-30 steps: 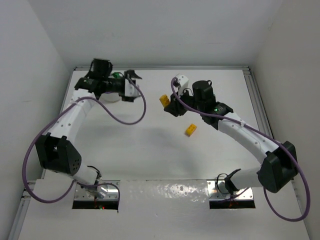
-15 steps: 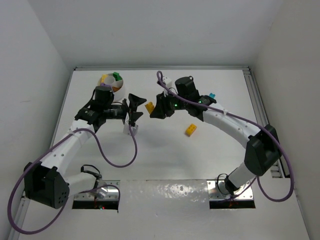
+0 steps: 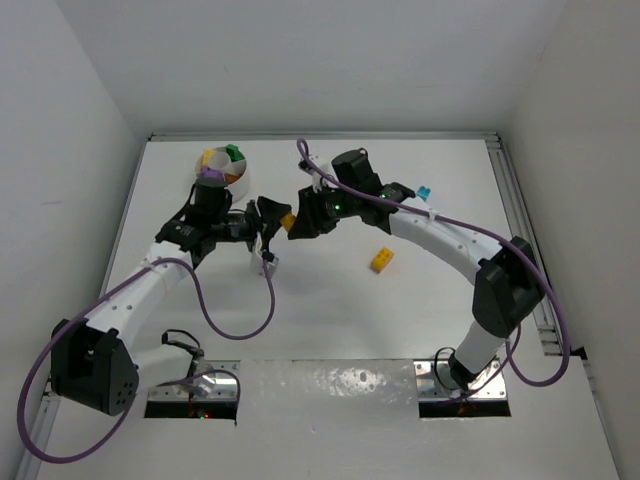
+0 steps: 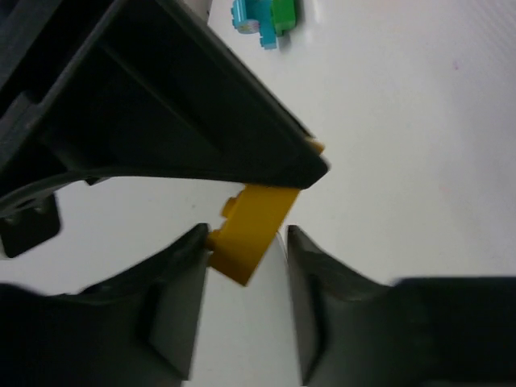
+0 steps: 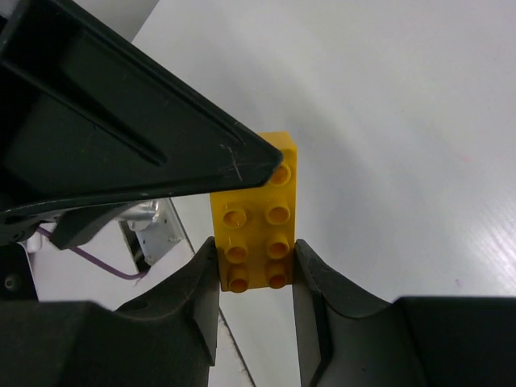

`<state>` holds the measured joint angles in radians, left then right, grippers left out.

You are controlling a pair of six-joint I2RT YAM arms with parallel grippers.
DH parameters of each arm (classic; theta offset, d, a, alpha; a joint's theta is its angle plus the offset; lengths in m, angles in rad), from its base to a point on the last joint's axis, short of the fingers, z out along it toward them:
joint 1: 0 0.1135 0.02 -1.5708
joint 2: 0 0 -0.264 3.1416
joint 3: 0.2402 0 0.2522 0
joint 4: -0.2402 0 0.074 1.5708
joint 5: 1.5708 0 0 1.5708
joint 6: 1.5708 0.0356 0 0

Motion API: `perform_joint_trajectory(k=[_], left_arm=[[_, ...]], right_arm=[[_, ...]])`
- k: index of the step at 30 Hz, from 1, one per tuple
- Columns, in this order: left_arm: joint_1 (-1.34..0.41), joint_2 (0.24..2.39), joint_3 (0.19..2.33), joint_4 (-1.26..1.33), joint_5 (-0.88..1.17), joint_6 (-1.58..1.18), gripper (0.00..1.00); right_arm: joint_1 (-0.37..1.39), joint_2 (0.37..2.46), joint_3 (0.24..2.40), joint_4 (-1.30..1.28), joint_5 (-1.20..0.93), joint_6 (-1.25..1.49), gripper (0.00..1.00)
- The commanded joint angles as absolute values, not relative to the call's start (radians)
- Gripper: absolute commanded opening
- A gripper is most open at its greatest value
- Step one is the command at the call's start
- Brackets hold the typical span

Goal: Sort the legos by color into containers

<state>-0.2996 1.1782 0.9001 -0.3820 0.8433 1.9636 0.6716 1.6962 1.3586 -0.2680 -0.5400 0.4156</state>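
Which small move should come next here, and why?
Probably the left gripper should close on the yellow brick: the brick sits between its fingers, touching one, with a gap at the other. The right gripper clamps the same brick, so it should let go only afterwards.

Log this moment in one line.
phase: handover | right gripper: shut on yellow lego brick | left gripper: astride same brick, grip unclear

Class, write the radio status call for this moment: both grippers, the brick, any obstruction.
Right gripper shut on yellow brick. Left gripper open, jaws either side of same brick. No obstruction seen toward the bowl.
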Motion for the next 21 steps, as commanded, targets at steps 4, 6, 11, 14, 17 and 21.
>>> perform_joint_trajectory(k=[4,6,11,14,17,21], left_arm=[[-0.31,1.172,0.908,-0.393,0.854,2.049,0.16],[-0.311,1.164,0.908,-0.397,0.862,2.043,0.09],[-0.311,1.132,0.865,-0.368,0.856,2.0,0.0],[-0.311,1.105,0.821,-0.328,0.819,1.948,0.0],[-0.311,1.1,0.831,-0.371,0.787,1.914,0.0],[-0.31,1.103,0.851,-0.406,0.773,1.891,0.0]], right_arm=[[0.681,1.69,1.405,-0.262,-0.557,0.414,0.0],[0.681,1.689,1.404,-0.264,-0.552,0.411,0.0],[0.68,1.686,1.402,-0.275,-0.531,0.397,0.0],[0.678,1.683,1.402,-0.313,-0.477,0.382,0.06],[0.675,1.663,1.382,-0.321,-0.411,0.368,0.38],[0.666,1.635,1.359,-0.299,-0.377,0.367,0.68]])
